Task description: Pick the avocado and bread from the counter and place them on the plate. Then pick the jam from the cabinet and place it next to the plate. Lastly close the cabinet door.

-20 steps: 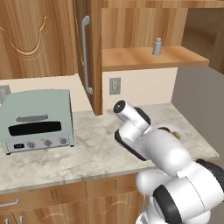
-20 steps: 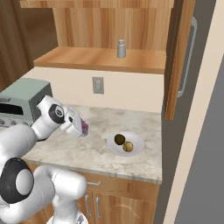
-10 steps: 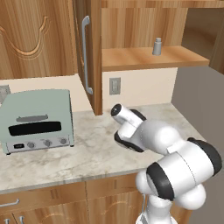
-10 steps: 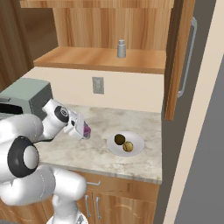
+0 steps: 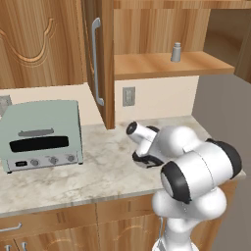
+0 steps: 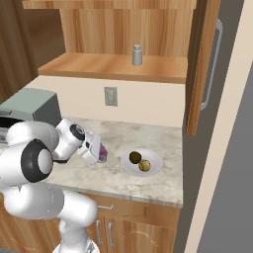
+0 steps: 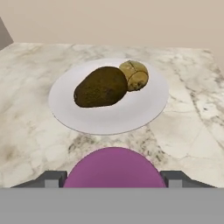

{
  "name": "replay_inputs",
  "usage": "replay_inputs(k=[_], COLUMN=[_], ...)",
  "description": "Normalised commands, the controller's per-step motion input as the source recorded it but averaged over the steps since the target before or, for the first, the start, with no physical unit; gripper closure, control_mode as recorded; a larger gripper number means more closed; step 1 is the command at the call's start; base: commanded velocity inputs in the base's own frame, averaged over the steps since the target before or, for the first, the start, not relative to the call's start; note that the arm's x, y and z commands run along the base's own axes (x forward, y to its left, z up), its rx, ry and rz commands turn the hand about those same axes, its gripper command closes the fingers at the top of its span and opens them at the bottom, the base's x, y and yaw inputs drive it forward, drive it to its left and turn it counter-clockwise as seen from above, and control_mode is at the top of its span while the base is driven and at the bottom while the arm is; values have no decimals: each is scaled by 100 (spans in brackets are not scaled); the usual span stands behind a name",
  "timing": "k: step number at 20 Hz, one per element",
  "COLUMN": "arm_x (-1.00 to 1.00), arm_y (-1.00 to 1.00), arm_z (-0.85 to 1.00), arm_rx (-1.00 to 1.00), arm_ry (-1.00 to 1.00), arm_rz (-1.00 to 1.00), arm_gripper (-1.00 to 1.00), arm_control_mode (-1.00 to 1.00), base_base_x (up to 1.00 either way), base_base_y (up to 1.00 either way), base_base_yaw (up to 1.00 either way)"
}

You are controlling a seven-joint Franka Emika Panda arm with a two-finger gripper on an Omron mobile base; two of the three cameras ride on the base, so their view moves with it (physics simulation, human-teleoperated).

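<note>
no readable text or brand anywhere; toaster oven point(image 5: 41, 133) front has knobs but no legible marks. pincer point(image 6: 100, 152) low over the tabletop point(image 6: 148, 185), jaws narrow around the purple jam point(image 6: 103, 153), jar held between them. hand view: jam point(image 7: 113, 168) cut off by lower edge, fingertips point(image 7: 176, 177) flank it each side, whether the jar touches the stone can't tell. plate point(image 6: 153, 165) just beside jam, w/ avocado point(image 7: 101, 86) and bread point(image 7: 134, 75) touching on it. left base view: arm body hides plate and jam. cabinet door point(image 5: 98, 59) open, edge-on, bar handle visible. grey shaker point(image 6: 137, 55) upright on cabinet shelf point(image 6: 89, 65).
</note>
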Motion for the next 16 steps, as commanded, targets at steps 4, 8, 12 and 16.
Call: replay_inputs(k=[4,8,12,16], arm_x=[17,27,25,19], arm_y=[-13,-3,0,0], arm_z=[-29,-28,-29,-31], arm_rx=[0,0,0,0], arm_ry=[0,0,0,0], arm_rz=[-3,-3,-3,-3], arm_gripper=[100,100,100,100], arm_control_mode=[-100,-100,-100,-100], base_base_x=[0,0,0,0], base_base_y=[0,0,0,0], base_base_yaw=[0,0,0,0])
